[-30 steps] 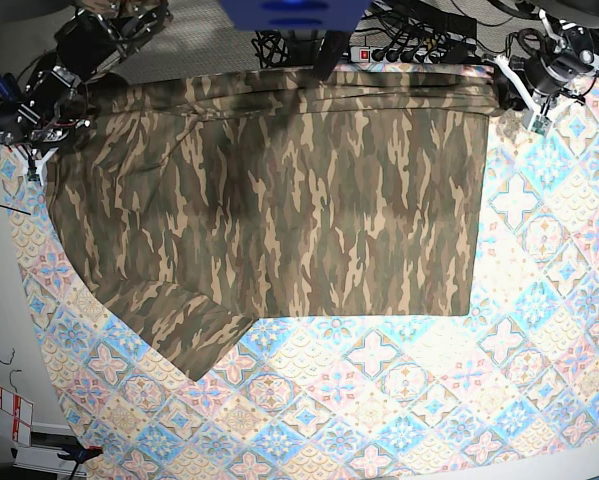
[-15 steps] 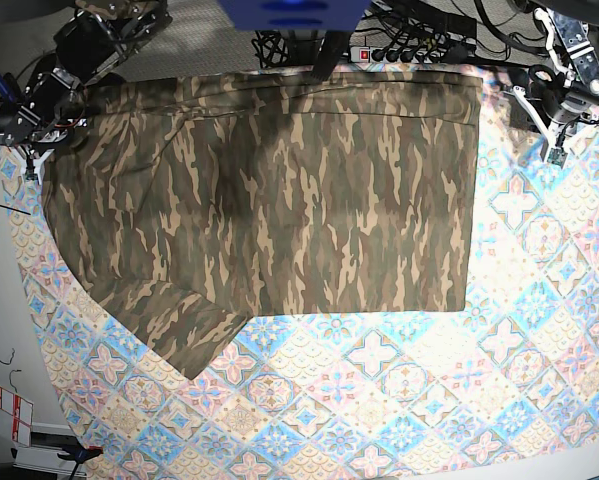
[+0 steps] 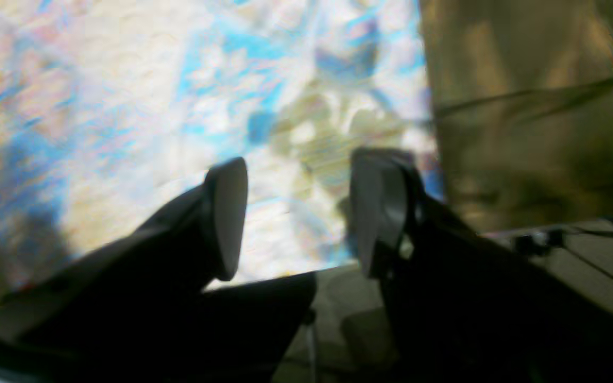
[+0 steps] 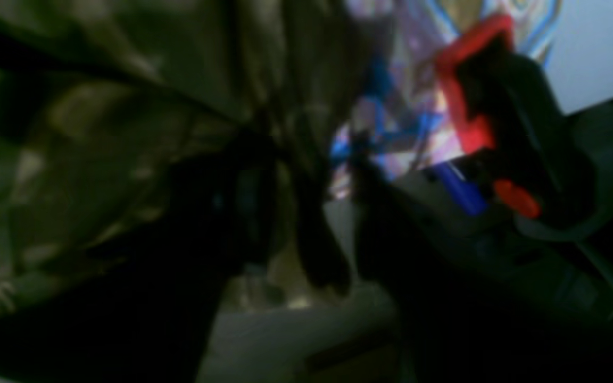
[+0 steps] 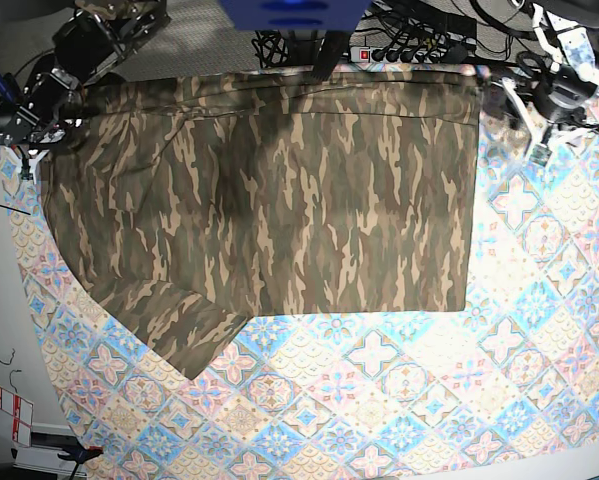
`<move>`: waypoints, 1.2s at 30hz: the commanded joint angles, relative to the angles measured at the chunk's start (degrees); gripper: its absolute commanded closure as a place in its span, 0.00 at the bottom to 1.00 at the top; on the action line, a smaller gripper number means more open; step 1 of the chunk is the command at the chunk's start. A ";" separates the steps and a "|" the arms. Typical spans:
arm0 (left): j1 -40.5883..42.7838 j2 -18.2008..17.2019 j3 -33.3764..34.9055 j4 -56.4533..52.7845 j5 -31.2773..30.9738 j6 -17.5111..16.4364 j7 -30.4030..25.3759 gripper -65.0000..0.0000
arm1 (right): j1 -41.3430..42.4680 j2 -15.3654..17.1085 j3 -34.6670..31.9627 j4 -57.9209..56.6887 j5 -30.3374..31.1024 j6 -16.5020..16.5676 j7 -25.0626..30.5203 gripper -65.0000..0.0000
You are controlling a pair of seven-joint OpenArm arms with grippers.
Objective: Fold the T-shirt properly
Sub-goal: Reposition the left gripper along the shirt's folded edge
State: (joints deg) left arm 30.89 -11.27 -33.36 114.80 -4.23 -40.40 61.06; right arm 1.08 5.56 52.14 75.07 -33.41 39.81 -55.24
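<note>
The camouflage T-shirt [image 5: 279, 200] lies spread flat over the far half of the table, one sleeve [image 5: 184, 335] pointing to the near left. My left gripper [image 5: 537, 140] hovers just off the shirt's far right corner. In the left wrist view it [image 3: 298, 213] is open, with only tablecloth between the pads and the shirt [image 3: 524, 106] off to the right. My right gripper [image 5: 24, 155] sits at the shirt's far left corner. The right wrist view is dark and blurred. There the jaws [image 4: 338, 181] stand apart, and shirt fabric [image 4: 99, 106] hangs against the left finger.
The blue, pink and cream tablecloth [image 5: 429, 400] covers the table. A power strip [image 5: 379, 50] and cables run along the far edge. A red and black clamp [image 4: 471, 106] stands beside my right gripper. A blue mount [image 5: 289, 12] is at the top centre.
Both grippers have opened and let go of the shirt's far corners. The far edge is still rumpled. My left gripper has drawn away to the right of the shirt.
</note>
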 commanded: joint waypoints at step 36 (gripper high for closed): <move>3.87 3.40 7.12 -0.74 3.75 0.40 -0.97 0.51 | -0.60 0.20 0.48 -0.21 -2.15 0.19 -2.73 0.52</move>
State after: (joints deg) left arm 34.57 -7.55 -25.56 113.23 -0.67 -40.36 60.42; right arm 1.10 5.61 52.23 75.07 -33.80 39.40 -55.11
